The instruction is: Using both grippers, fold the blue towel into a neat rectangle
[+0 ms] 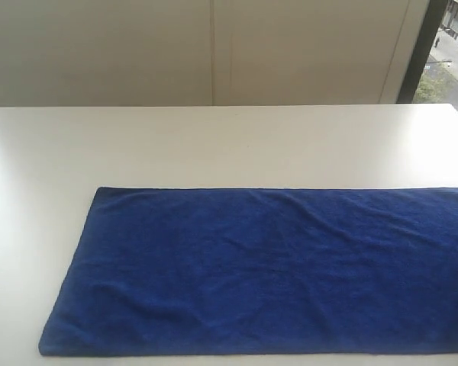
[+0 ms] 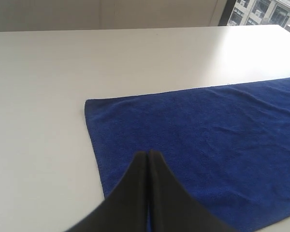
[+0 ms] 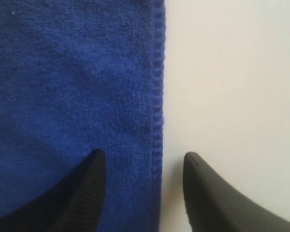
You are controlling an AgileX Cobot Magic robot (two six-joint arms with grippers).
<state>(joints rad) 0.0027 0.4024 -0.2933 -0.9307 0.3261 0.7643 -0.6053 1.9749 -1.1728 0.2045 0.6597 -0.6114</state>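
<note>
Fingers (image 2: 135,198) of the left gripper (image 2: 148,154) are pressed together with nothing between them. Their tips sit over the blue towel (image 2: 208,145), just inside its short hemmed edge, and bare table (image 2: 43,121) lies beside them. The right gripper (image 3: 144,157) has its fingers spread apart and holds nothing. The towel's hem runs straight through the gap, with one finger over the blue pile and the other over bare table. Whether any tip touches the surface cannot be told. The towel lies flat, unfolded and lightly wrinkled.
</note>
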